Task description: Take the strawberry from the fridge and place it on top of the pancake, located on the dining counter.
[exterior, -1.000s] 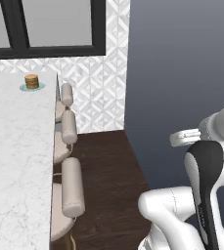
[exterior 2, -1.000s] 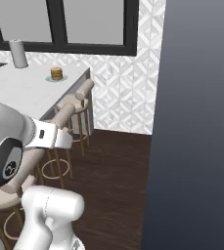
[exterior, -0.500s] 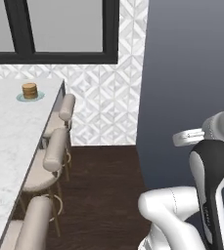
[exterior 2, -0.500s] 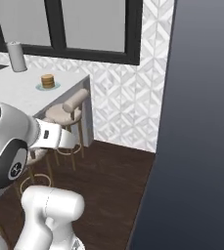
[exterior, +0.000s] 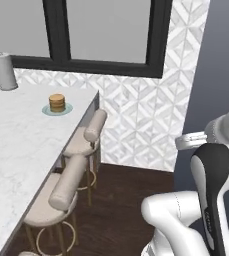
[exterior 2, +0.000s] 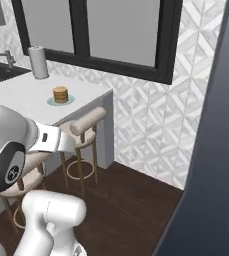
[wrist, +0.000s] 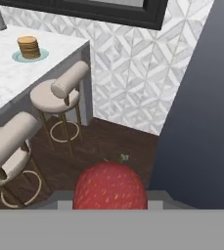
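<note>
The claw is gripping the strawberry [wrist: 110, 186], closed on it. It is sitting well apart from the pancake [exterior: 57, 102] on the dining counter [exterior: 16, 145], so the carrying and placing are what's left.

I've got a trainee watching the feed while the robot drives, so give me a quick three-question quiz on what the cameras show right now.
1. True or false: the strawberry already lies on the pancake.
2. What stands on the dining counter near the window, beyond the pancake? A) a grey cylinder B) a blue bowl C) a kettle
3. Fill in: the seats lined along the counter's edge are round beige ____.

Key
1. False: in the hand view the strawberry sits close at the gripper, far from the pancake on its plate.
2. A, the grey cylinder.
3. stools.
</note>
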Available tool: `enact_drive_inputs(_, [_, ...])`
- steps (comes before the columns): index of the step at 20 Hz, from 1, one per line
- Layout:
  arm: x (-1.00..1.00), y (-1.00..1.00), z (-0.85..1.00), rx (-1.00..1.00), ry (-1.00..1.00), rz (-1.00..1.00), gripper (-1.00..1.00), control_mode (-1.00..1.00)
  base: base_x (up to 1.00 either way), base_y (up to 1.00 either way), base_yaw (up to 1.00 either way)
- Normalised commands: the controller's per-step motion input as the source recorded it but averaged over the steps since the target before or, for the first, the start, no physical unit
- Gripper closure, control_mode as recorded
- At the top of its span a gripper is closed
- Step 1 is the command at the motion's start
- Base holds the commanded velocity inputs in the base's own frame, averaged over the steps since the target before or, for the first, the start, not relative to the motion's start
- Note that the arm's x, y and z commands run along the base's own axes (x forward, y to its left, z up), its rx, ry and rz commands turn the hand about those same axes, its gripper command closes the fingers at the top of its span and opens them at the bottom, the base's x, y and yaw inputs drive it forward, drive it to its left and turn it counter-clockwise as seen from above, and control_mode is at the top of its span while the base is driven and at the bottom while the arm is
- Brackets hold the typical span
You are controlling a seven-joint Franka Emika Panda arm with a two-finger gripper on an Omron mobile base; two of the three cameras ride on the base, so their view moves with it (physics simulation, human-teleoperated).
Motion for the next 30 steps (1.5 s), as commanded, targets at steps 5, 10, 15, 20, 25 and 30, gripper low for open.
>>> enact_drive_inputs(5, [0.0, 0.0, 0.0, 0.0, 0.0, 0.0, 1.0, 1.0, 0.96, -0.69, 0.56])
enact_drive_inputs(10, [0.0, 0.0, 0.0, 0.0, 0.0, 0.0, 1.0, 1.0, 0.8, -0.76, 0.61])
enact_drive_inputs(15, [0.0, 0.0, 0.0, 0.0, 0.0, 0.0, 1.0, 1.0, 0.77, -0.81, 0.61])
enact_drive_inputs(20, [0.0, 0.0, 0.0, 0.0, 0.0, 0.0, 1.0, 1.0, 0.55, -0.7, 0.59])
enact_drive_inputs(25, [0.0, 0.0, 0.0, 0.0, 0.0, 0.0, 1.0, 1.0, 0.34, -0.31, 0.52])
enact_drive_inputs(30, [0.0, 0.0, 0.0, 0.0, 0.0, 0.0, 1.0, 1.0, 0.53, -0.27, 0.48])
